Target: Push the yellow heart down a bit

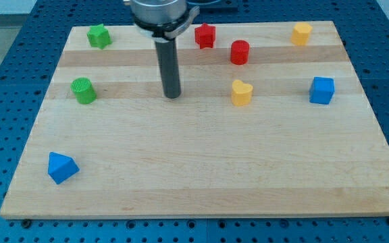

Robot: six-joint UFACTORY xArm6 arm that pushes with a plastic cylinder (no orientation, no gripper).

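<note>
Nearest the view's bottom, at the left: blue triangular block (62, 167), alone, far from any action. Wooden board (201, 175) otherwise bare across its lower half.

Middle band, left to right: green cylinder (83, 90); rod's tip (173, 96) resting on the board, touching nothing, holding nothing; yellow heart (242, 92) well to the tip's right at about the same height; blue cube (322, 90) further right.

Heart looks small, light, rigid, likely to slide easily and to twist if struck off-centre. Best contact: middle of its top edge. Tip must first get above it.

Red cylinder (240, 52) sits close above the heart, narrowing that gap. Further back: green star-like block (99, 36), red star-like block (205, 35), yellow block (302, 33) at far right
</note>
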